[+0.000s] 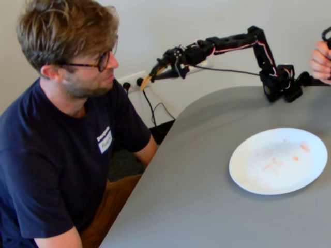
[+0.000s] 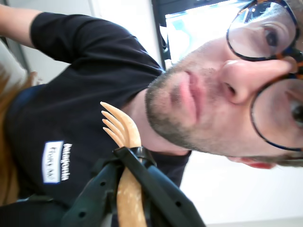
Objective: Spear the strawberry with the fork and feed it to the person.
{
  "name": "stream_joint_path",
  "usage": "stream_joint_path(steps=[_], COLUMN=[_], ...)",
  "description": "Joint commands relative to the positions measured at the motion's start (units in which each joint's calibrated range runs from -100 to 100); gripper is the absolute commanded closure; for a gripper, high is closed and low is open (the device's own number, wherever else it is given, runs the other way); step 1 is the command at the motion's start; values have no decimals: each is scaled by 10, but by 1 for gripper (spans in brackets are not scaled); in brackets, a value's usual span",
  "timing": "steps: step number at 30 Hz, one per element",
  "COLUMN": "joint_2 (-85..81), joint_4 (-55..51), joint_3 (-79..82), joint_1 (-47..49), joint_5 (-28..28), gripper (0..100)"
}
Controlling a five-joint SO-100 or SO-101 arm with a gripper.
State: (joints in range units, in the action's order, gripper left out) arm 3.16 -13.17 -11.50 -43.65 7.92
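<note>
**White plate bare but for pink smears, fork held out toward the man**

White and round, one glossy plate sat near the right edge of the grey matte worktop, holding only pale pink juice smears. No strawberry could be seen on it or on the tines in either view. One thin black arm reached from its base near the far right corner out past the worktop's far edge. Its gripper was clamped on the handle of one yellow-orange plastic fork, whose short tines were bare. One person, bearded, in dark-rimmed glasses and a navy T-shirt, sat at the left edge, mouth closed, fork tip near his chin. One hand showed at the far right corner.
</note>
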Motion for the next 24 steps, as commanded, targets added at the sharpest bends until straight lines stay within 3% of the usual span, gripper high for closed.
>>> stream_joint_path(steps=[1,6,7,14,19,24], joint_2=[-123,-346,-464,-778,-1028,-1012], joint_4=[-1,7,7,-1,-2,-9], joint_3=[107,360,464,709,910,1010], joint_1=[14,43,44,45,101,242], joint_5=[-2,-4,-3,0,-4,-7], gripper=[99,99,99,99,99,99])
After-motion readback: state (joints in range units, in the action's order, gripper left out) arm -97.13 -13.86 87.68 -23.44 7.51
